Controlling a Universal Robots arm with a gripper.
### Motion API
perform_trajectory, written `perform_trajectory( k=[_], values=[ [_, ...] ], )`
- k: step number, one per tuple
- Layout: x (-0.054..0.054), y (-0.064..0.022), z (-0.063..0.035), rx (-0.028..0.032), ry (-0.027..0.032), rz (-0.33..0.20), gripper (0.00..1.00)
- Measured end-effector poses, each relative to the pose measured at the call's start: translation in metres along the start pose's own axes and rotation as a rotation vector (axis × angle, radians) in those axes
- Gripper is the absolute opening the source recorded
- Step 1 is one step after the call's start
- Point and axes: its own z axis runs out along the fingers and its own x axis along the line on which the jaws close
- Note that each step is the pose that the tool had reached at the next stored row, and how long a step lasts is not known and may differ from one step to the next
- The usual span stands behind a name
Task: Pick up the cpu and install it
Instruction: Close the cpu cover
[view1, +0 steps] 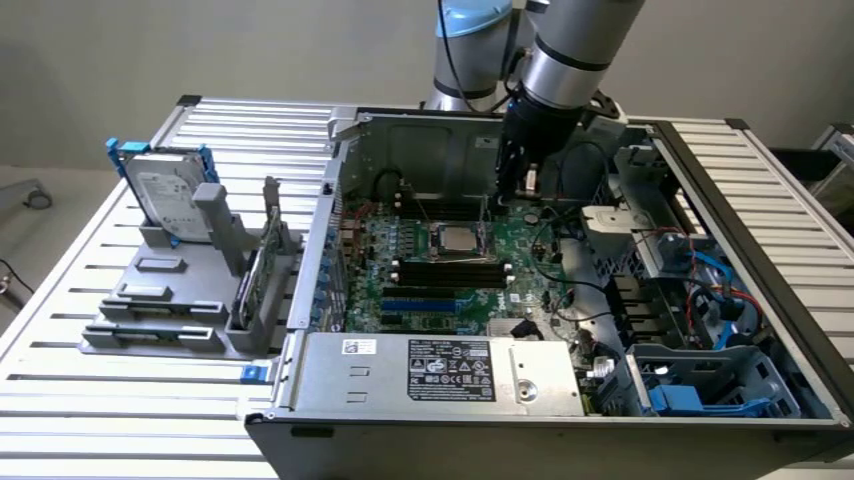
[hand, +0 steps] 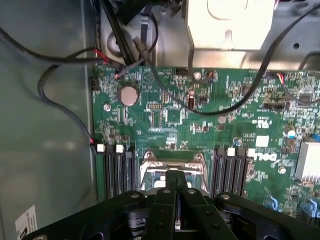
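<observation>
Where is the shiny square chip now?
In the exterior view, the small silver-grey square cpu lies in the dark metal-framed socket in the middle of the green motherboard, between black memory slots.

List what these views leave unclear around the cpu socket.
Wrist view: the shut jaws cover part of the socket, so its contents are hidden.
Exterior view: the cpu is too small to tell whether it lies flat or is latched.
Exterior view: the jaws' tips blend into dark cables.
</observation>
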Motion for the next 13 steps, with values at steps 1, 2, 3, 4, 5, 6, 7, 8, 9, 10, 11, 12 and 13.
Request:
perform_trajectory(
  k=[1, 2, 3, 4, 5, 6, 7, 8, 9, 10, 11, 12, 13],
  values=[
    [0.0, -0.0028, 0.0004, 0.0044, -0.0001, 0.0, 0.11],
    [0.0, -0.0054, 0.0008, 0.0096, 0.0001, 0.001, 0.11],
    [0.0, -0.0078, 0.0012, 0.0163, 0.0001, 0.001, 0.11],
    [0.0, -0.01, 0.0017, 0.023, 0.0002, 0.001, 0.11],
    [0.0, -0.0119, 0.0021, 0.0302, 0.0003, 0.002, 0.11],
    [0.0, -0.0139, 0.0026, 0.0372, 0.0003, 0.002, 0.11],
    [0.0, -0.016, 0.0032, 0.0441, 0.0005, 0.002, 0.11],
    [0.0, -0.0184, 0.0037, 0.0513, 0.0005, 0.003, 0.11],
    [0.0, -0.0209, 0.0044, 0.0582, 0.0007, 0.003, 0.11],
    [0.0, -0.0236, 0.0051, 0.0652, 0.0007, 0.004, 0.11],
    [0.0, -0.0262, 0.0058, 0.0716, 0.0009, 0.004, 0.11],
    [0.0, -0.0291, 0.0065, 0.078, 0.0009, 0.004, 0.11],
    [0.0, -0.0319, 0.0073, 0.0842, 0.0011, 0.004, 0.11]
  ],
)
